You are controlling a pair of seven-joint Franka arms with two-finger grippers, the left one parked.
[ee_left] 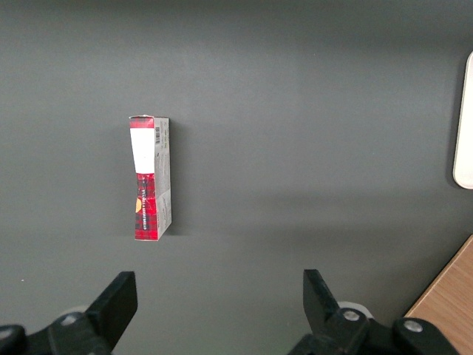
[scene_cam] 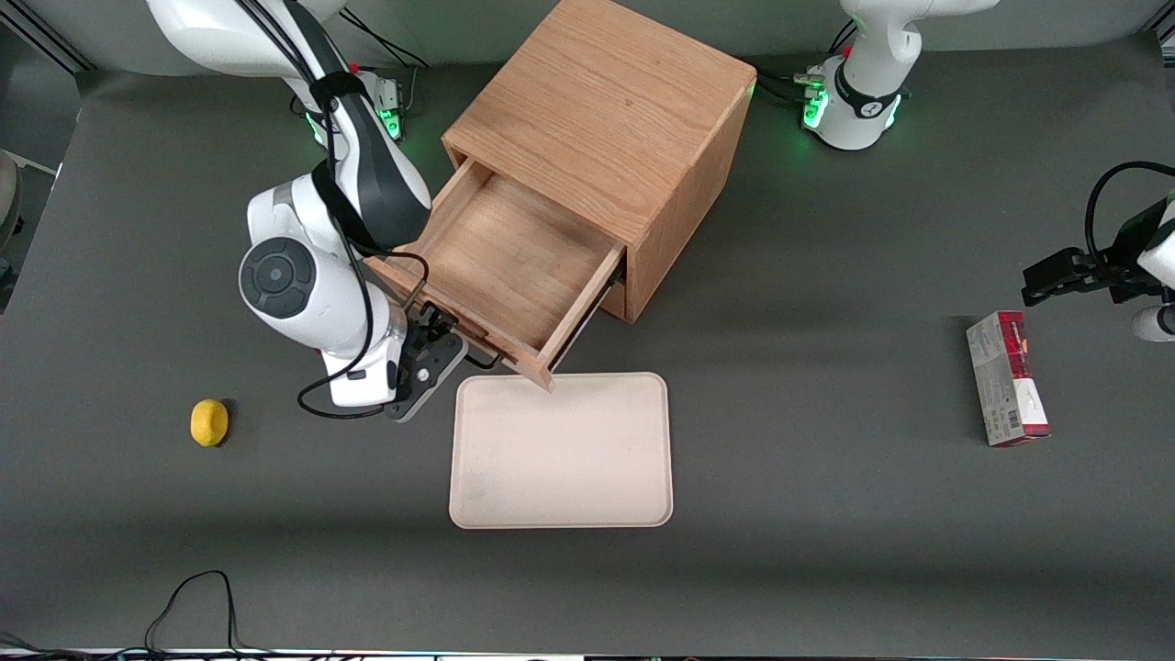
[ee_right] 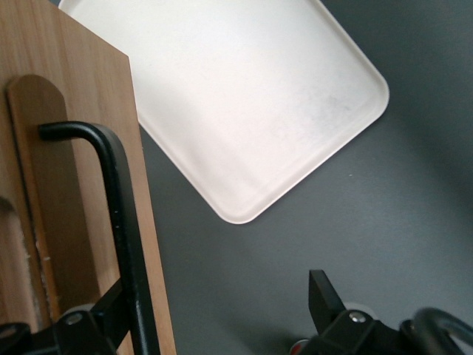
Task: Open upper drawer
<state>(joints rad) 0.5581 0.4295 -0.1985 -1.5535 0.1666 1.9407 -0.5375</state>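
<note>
Red and white carton (ee_left: 150, 178) lying on grey table (ee_left: 295, 111), tray edge (ee_left: 465, 126)

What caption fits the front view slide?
Upper drawer pulled out of the cabinet; gripper at its handle, above the tray.

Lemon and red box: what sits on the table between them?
In the front view, the cream tray lies between the lemon and the red box; the tool sits at the open upper drawer.
</note>
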